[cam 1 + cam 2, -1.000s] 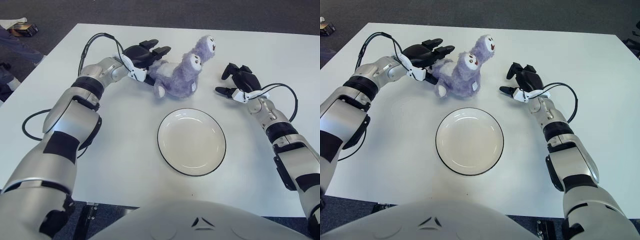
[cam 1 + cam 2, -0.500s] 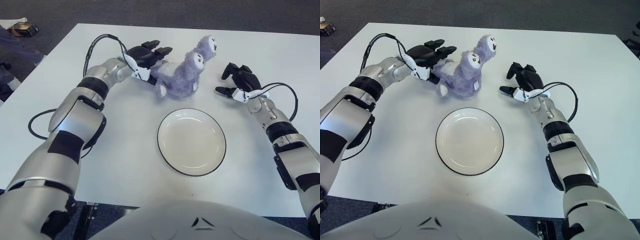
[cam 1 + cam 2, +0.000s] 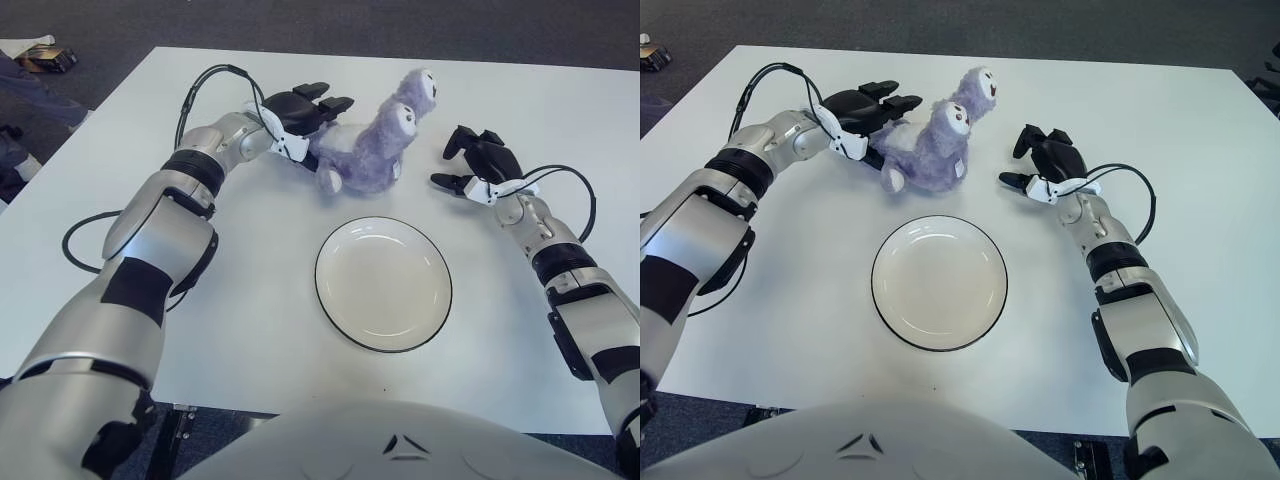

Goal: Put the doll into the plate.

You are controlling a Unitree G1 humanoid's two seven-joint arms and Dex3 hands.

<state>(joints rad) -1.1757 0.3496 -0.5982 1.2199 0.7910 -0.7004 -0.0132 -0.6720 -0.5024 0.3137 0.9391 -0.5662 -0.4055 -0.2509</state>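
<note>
A fluffy purple doll (image 3: 362, 155) with two white-soled legs lies on the white table (image 3: 250, 300), just beyond the plate. The white plate (image 3: 383, 285) with a dark rim sits empty at the table's middle. My left hand (image 3: 303, 112) is at the doll's left end, its black fingers over the doll's back and its thumb below, not yet gripping it. My right hand (image 3: 480, 160) hovers to the right of the doll, a short gap away, with loosely curled fingers that hold nothing.
Black cables loop from both wrists, the left cable (image 3: 200, 85) and the right cable (image 3: 570, 185). Dark carpet lies beyond the table's far edge (image 3: 400, 60). A small object (image 3: 45, 58) lies on the floor at the far left.
My left hand has slid to the right and taken the doll with it, so the doll now lies a little closer to my right hand. The right hand has not moved.
</note>
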